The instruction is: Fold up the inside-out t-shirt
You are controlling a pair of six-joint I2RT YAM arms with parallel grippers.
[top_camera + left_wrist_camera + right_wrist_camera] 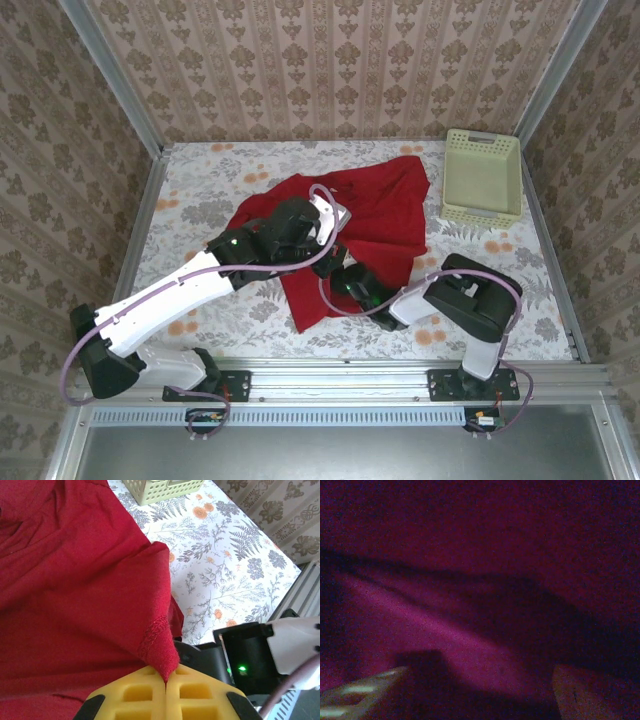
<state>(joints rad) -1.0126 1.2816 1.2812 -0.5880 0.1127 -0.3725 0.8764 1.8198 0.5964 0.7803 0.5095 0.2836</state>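
The inside-out t-shirt [375, 215] lies crumpled in a red heap at the middle of the table. In the left wrist view the t-shirt [75, 590] covers the left side. My left gripper [165, 679] is shut on a stitched hem corner of it, the yellow fingers [135, 695] pressed together. From above, the left gripper [335, 248] sits over the shirt's near part. My right gripper [345, 282] is pushed in under the shirt's near edge. In the right wrist view it is dark under the t-shirt [470, 640], and the right gripper [475, 700] stands open, its fingers [360, 695] far apart.
A pale green basket [483, 178] stands at the back right, close to the shirt's right edge; its corner also shows in the left wrist view, basket [160, 490]. The right arm's black body [250, 660] is right beside my left fingers. Bare floral tabletop [200, 200] lies left of the shirt.
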